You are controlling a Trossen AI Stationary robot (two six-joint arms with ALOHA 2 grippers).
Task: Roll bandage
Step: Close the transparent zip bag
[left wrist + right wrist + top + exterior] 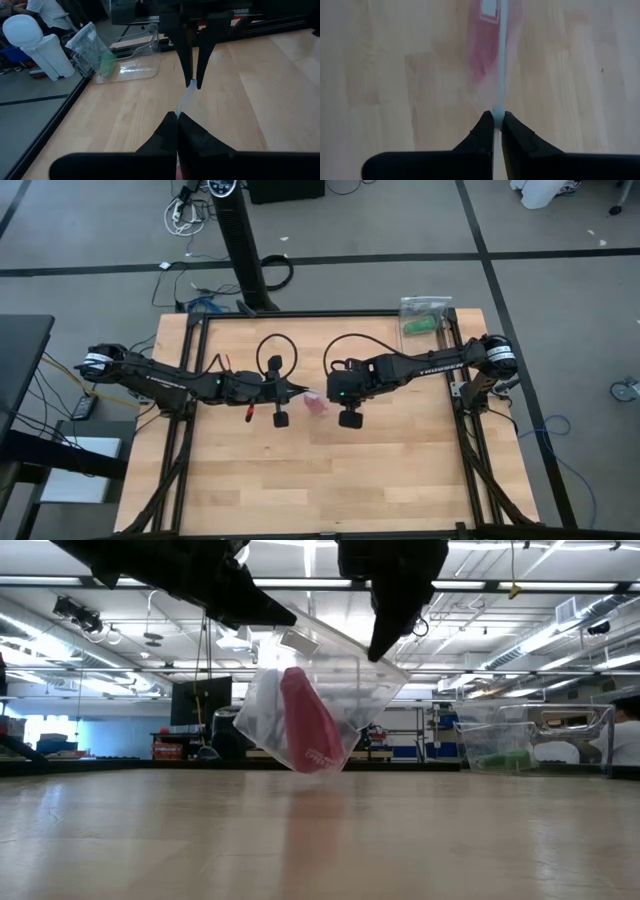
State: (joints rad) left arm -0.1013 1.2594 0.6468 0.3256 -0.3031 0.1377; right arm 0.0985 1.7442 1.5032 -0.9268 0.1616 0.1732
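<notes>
A clear plastic bag [320, 705] hangs in the air over the middle of the table, stretched between my two grippers. The magenta-pink bandage [310, 725] sits inside it as a slanting strip reaching down to the bag's lower end; it shows pink through the plastic [485, 50]. My left gripper [300, 390] is shut on the bag from the table's left. My right gripper [335, 395] is shut on it from the right and above. The bag [316, 403] is a small pale patch between them in the high view. My left gripper pinches the bag's upper left edge [179, 107] between its two fingers, coming nearly level from the table's left. The bag hangs clear of the table. My right gripper pinches the bag's upper right corner [496, 107] between its two fingers, slanting steeply down from above. The plastic runs edge-on away from the fingertips, and the bag hangs tilted below with the bandage inside.
A second clear bag with a green roll [422, 322] lies at the table's far right corner, in a clear tray [135, 62]. Black frame rails [190, 380] border the wooden table top. Bare wood lies below and in front of the hanging bag.
</notes>
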